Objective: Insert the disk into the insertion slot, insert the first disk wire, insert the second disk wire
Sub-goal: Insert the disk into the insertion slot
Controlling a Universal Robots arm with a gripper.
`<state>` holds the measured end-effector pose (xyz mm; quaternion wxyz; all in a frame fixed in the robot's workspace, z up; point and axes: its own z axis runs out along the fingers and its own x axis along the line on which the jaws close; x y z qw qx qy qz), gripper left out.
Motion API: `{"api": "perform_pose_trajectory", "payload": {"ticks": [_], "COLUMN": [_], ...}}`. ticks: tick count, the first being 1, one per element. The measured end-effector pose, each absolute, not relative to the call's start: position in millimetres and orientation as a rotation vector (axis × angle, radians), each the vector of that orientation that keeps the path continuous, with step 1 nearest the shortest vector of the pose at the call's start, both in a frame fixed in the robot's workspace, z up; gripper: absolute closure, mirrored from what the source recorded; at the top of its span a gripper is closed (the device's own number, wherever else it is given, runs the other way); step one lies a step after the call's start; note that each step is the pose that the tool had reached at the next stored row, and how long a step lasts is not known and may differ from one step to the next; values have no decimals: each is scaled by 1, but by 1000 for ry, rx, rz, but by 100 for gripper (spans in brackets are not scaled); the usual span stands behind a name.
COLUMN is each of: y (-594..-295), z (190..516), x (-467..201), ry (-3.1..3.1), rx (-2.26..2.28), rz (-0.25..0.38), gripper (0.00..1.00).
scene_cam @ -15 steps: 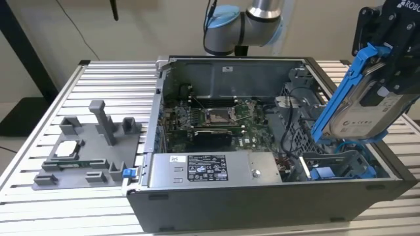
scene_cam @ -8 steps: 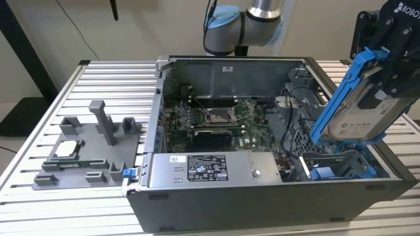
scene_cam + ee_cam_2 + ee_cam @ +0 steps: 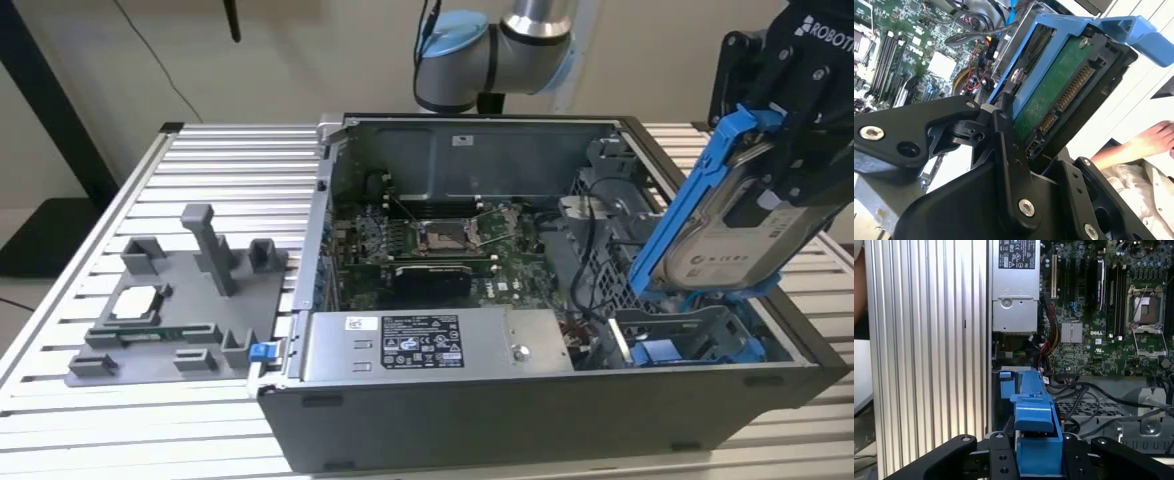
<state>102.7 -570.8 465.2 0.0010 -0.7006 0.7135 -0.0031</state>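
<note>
My gripper is shut on the disk, a silver drive with a white label in a bright blue carrier. The disk hangs tilted over the front corner of the open computer case at the exterior view's right. Its lower end is just above the insertion slot, a grey bay with blue plastic edges. In the second wrist view the disk's green circuit board and connector face the camera beside a black finger. In the first wrist view the blue carrier sits clamped in my gripper. Loose black cables lie beside the bay.
The case holds a motherboard and a silver power supply along its front wall. A grey fixture carrying a chip stands on the slatted table at the exterior view's left. A person's hand shows beyond the case.
</note>
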Motion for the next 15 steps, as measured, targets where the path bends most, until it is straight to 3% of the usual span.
{"api": "perform_pose_trajectory", "payload": {"ticks": [15], "y": [-571], "z": [443], "x": [104], "ry": [2240], "rx": [-2200], "rz": [-10], "gripper": [100]}}
